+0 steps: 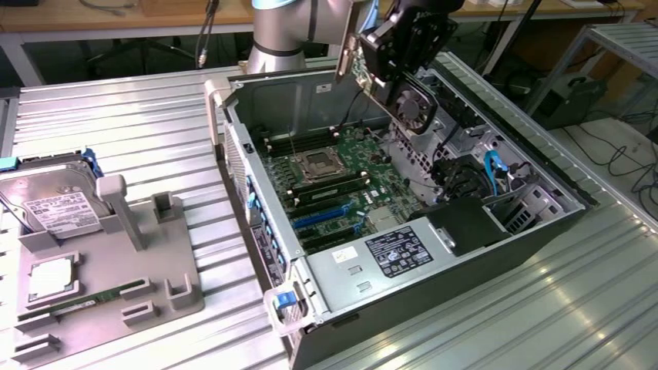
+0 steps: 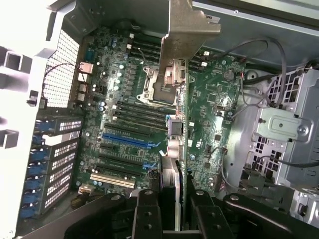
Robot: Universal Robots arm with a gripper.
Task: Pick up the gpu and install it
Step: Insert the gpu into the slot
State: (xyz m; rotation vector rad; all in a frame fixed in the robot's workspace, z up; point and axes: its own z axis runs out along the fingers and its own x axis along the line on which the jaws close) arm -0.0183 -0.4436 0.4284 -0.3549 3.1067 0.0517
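Note:
My gripper [image 1: 403, 68] is shut on the gpu [image 1: 414, 106], a black card with a round fan and a pale silver bracket [image 1: 350, 48] at one end. It hangs tilted above the far side of the open computer case [image 1: 239, 166], over the green motherboard [image 1: 340, 173]. In the wrist view the gpu [image 2: 178, 149] is seen edge-on between my two black fingers [image 2: 147, 215], with its bracket [image 2: 183, 45] at the far end. The blue expansion slots [image 2: 124, 136] lie on the board below and to one side of the card, clear of it.
A grey power supply [image 1: 399, 250] fills the near end of the case, and cables and a drive cage [image 1: 494, 185] line the exterior view's right side. On the exterior view's left, a grey fixture tray [image 1: 113, 266] holds a hard drive [image 1: 57, 202] and a green RAM stick [image 1: 91, 299].

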